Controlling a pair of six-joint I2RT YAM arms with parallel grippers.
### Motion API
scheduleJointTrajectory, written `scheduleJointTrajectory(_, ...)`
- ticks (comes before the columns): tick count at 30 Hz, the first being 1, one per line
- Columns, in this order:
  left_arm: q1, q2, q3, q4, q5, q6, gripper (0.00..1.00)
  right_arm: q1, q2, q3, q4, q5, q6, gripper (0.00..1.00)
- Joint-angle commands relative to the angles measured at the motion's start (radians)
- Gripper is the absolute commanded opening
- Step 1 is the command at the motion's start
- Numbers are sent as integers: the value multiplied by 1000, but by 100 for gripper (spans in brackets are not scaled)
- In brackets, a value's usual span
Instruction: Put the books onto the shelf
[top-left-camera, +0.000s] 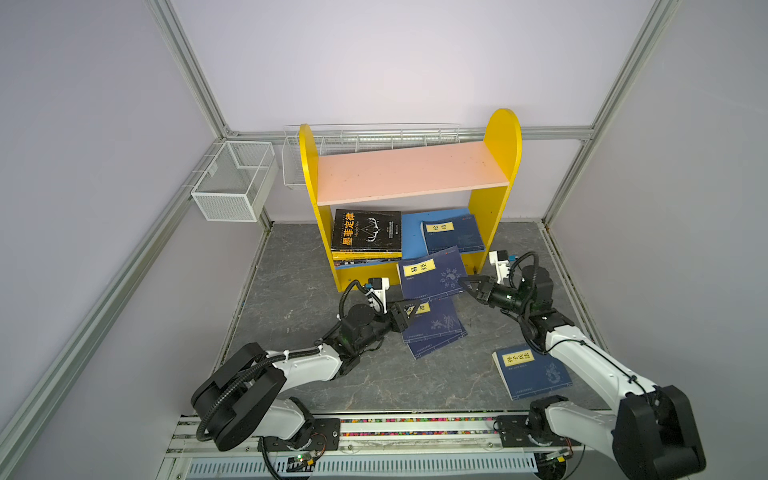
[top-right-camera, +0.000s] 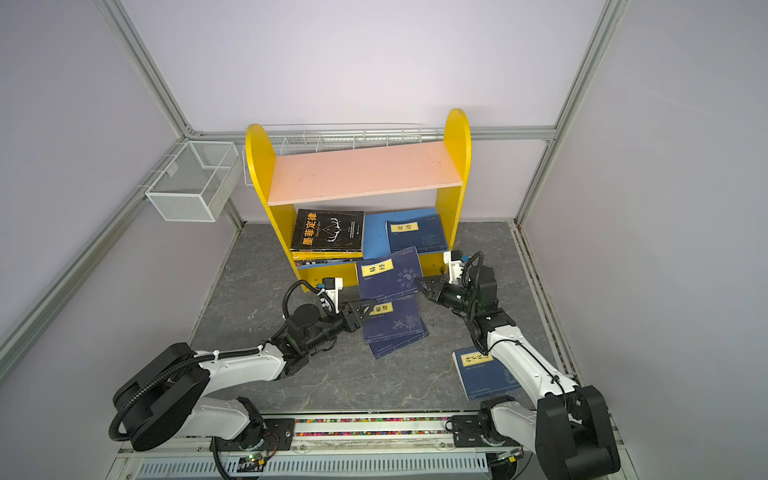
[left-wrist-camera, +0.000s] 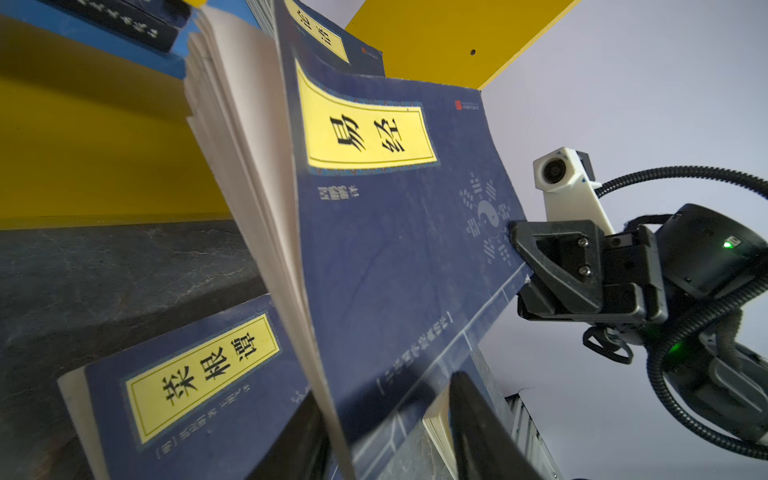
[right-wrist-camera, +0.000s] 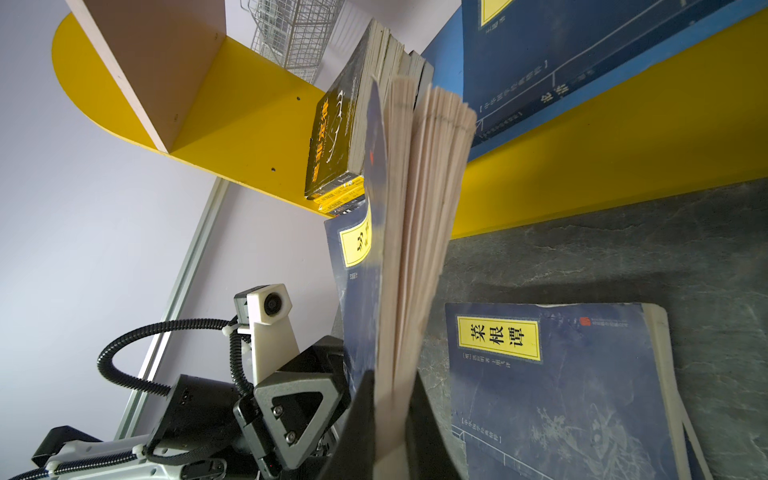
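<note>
We see the right gripper pinching the right edge of a thin navy paperback with a yellow label reading 易经. Its pages fan loose in the right wrist view. The left gripper has its jaws spread, one finger on either side of that book's near left corner, with a gap beside the cover.

The held paperback hangs clear of the dark stone-patterned tabletop, cover up, with its labelled end towards the yellow-sided two-tier shelf. On the shelf's blue lower board we find a stack topped by a black book titled 墨菲定律 at the left. A navy book labelled 论语 is at the right; both lie flat.

Beneath the held paperback, a navy book labelled 菜根谭 rests on another navy book. A navy book labelled 孙子兵法 lies well apart, by the right arm.
</note>
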Motion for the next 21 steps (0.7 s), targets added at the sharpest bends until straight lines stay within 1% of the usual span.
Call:
scheduleJointTrajectory(1, 9, -48, 0, 61, -11, -1, 39, 12, -2, -7, 2, -38, -23, 6)
scheduleJointTrajectory(5, 10, -69, 4, 54, -8, -8, 28, 12, 0, -10, -16, -47, -35, 6)
scheduleJointTrajectory(12, 10, -77, 4, 50, -10, -11, 10, 12, 18, -5, -29, -50, -47, 6)
scheduleJointTrajectory(15, 10, -75, 19, 29, -5, -8, 4, 12, 21, 5, -60, -33, -61, 7)
scheduleJointTrajectory(16, 10, -74, 29, 13, -2, -7, 0, 11, 20, 12, -82, -19, -71, 8)
scheduleJointTrajectory(17, 10, -72, 41, -3, 5, 0, 0, 10, 17, 21, -113, 4, -81, 9)
scheduleJointTrajectory(18, 10, -67, 52, -8, 15, 6, 0, 9, 14, 25, -141, 26, -90, 12)
scheduleJointTrajectory(19, 11, -63, 63, -12, 28, 9, 0, 7, 7, 32, -180, 64, -99, 20)
scheduleJointTrajectory(21, 10, -54, 90, -25, 41, 9, 0, -1, -14, 50, -313, 188, -117, 43)
